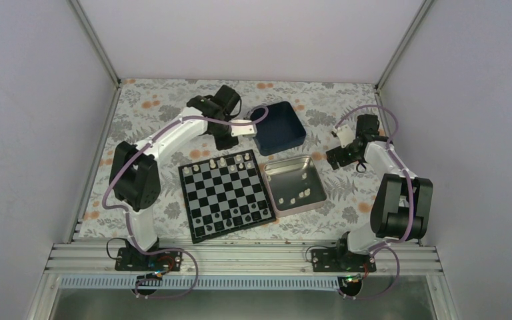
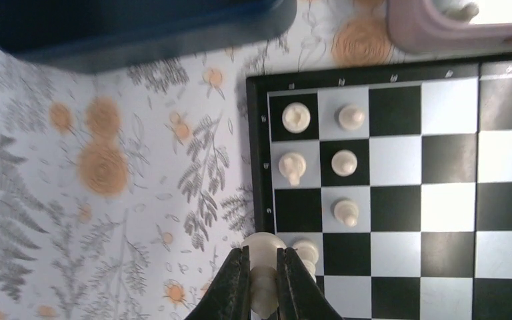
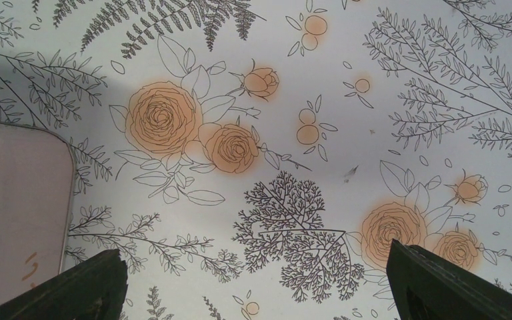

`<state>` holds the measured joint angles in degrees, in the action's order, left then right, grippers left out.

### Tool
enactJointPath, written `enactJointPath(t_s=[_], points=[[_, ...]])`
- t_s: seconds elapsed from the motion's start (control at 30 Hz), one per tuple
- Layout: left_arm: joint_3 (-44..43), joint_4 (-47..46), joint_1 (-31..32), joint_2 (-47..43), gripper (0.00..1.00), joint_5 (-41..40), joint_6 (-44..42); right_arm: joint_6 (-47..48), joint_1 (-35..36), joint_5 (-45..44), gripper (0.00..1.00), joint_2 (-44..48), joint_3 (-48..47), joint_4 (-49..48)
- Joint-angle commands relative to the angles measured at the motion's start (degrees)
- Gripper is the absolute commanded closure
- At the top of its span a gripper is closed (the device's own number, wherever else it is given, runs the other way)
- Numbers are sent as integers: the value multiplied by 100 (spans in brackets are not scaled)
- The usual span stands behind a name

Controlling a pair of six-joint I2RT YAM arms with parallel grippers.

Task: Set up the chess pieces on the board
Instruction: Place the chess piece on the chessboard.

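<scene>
One cream-white chess piece is gripped between the fingers of the left gripper, over the far edge of the board. Six more white pieces are seen standing on squares just beyond it. Beside a corner of the silver tin, the right gripper is held wide apart and empty above the tabletop.

Spotting a silver rectangular metal tin lying on the floral-printed tablecloth; just behind that tin, a dark blue square box.

Marks on board edge — blurred (unreadable)
</scene>
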<state>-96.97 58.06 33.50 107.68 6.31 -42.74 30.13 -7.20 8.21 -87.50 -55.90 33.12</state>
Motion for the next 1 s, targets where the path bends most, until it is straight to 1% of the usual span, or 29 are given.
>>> enactJointPath(t_s=[0.0,0.13,0.27,0.5,0.97], points=[[472,-547,-225,-108,96,264,-74,-33,23,-42,0,-91,-79,21],[591,-688,-349,53,96,472,-70,-38,22,-63,0,-113,-79,22],[610,-791,-361,273,96,512,-90,-34,18,-74,0,-127,-79,17],[482,-673,-370,675,96,599,-150,-21,17,-77,0,-170,-55,15],[662,-552,-370,840,96,514,-288,-9,28,-85,0,-206,-62,14]])
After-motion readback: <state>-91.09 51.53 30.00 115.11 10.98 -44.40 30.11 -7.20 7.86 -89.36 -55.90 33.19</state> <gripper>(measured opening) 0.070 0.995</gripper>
